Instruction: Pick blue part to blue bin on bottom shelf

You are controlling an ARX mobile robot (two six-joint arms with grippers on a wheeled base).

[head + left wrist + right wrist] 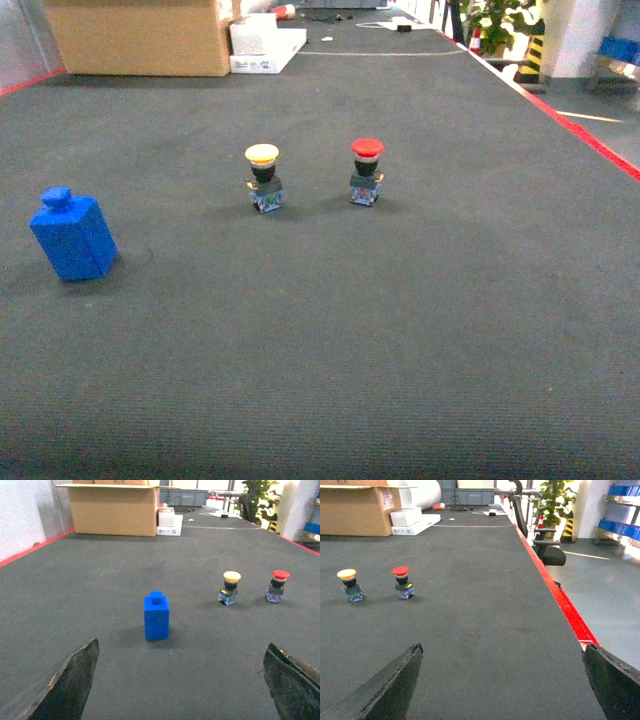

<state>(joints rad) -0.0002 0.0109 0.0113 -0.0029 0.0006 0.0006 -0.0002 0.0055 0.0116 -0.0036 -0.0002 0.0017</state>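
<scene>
Left tool (182,680) and right tool (502,680) both spread wide, empty.

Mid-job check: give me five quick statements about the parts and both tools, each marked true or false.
1. The blue part stands upright on the dark mat. True.
2. The left tool grips the blue part. False: it is open, short of the part.
3. The yellow-capped button stands left of the red-capped button in the head view. True.
4. The right tool holds the red-capped button. False: it is open and empty.
5. A blue bin sits beside the blue part. False: none does.
</scene>
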